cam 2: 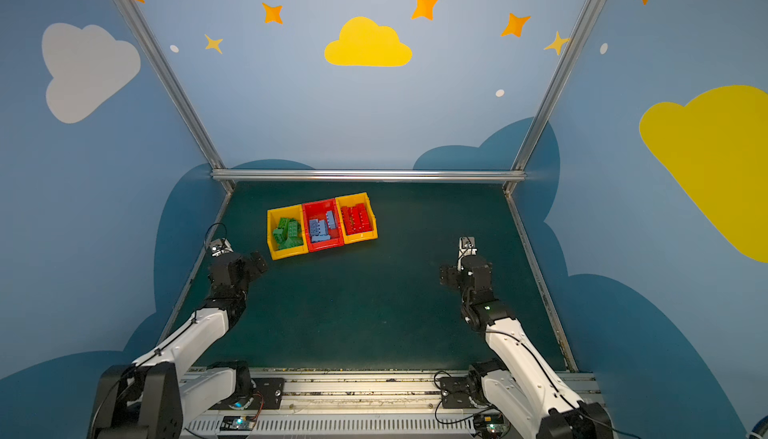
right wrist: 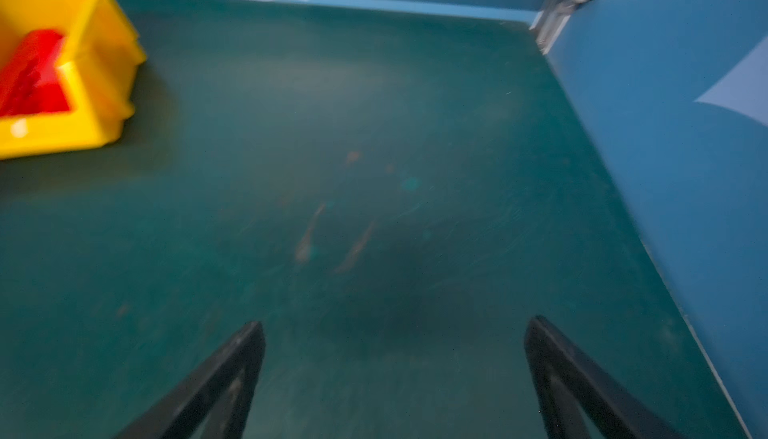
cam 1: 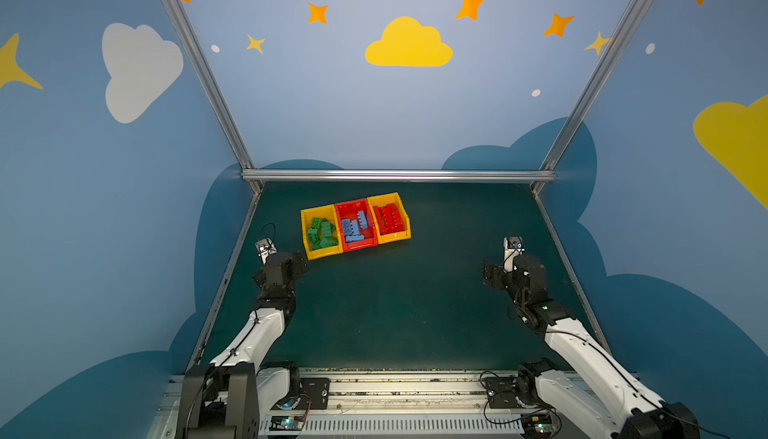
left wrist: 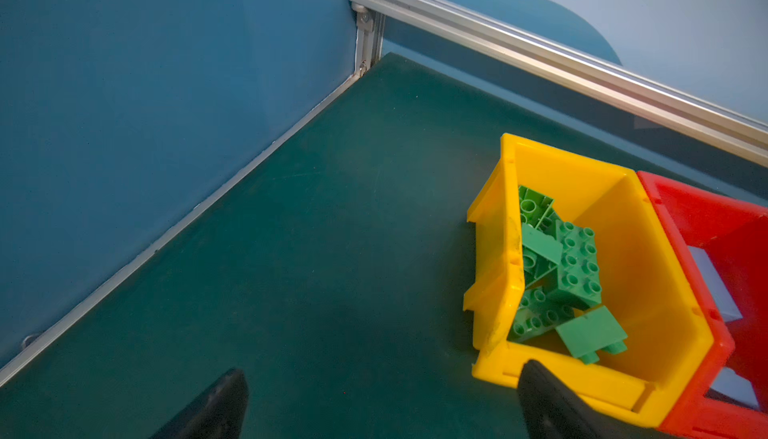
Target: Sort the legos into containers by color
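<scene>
A dark green mat [cam 1: 395, 312] lies between blue walls [cam 1: 124, 208] painted with clouds and stars. Near its back, three joined bins [cam 1: 358, 246] hold green bricks [cam 1: 322, 231], blue bricks [cam 1: 353, 227] and red bricks [cam 1: 388, 216] separately. The left gripper [left wrist: 383, 370] and right gripper [right wrist: 395, 324] gape wide, empty.

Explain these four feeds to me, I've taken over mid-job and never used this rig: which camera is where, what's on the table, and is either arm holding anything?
The left arm and right arm reach over a green table. Both top views come from one camera head overhead; each remaining picture is from a camera on an arm's wrist. On the table sit three joined containers: green legos in a yellow one, light blue legos in the red middle one, red legos in the other yellow one. No loose legos show. The left end effector and right end effector are both open and hold nothing.
</scene>
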Robot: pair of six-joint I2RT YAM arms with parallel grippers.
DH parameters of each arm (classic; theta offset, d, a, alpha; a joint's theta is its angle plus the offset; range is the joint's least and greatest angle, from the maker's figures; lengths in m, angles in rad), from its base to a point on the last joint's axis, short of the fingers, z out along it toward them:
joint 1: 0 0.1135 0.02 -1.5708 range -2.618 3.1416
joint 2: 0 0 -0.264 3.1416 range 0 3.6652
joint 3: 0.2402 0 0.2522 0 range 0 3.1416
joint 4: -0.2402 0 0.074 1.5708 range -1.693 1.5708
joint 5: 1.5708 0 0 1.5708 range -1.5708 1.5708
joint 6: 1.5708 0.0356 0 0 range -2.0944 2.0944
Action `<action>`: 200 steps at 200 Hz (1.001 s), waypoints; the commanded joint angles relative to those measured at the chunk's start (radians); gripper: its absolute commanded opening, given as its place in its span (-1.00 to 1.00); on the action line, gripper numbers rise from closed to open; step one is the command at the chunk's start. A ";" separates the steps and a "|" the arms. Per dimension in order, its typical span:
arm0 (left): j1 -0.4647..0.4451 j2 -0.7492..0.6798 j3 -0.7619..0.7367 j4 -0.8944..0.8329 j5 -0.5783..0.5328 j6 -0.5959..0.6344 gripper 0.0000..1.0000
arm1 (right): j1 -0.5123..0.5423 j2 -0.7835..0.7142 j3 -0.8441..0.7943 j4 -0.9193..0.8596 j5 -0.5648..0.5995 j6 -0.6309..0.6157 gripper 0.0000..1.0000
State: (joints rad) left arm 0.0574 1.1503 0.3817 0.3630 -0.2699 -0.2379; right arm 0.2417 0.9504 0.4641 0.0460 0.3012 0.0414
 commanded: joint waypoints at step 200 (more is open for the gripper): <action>-0.014 0.366 0.052 0.344 0.272 0.188 1.00 | -0.219 0.559 -0.053 0.732 -0.364 -0.052 0.92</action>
State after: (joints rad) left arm 0.0513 1.5352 0.4244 0.7197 0.0235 -0.0711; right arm 0.0170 1.5288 0.4011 0.7589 -0.0616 -0.0048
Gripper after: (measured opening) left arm 0.998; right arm 0.960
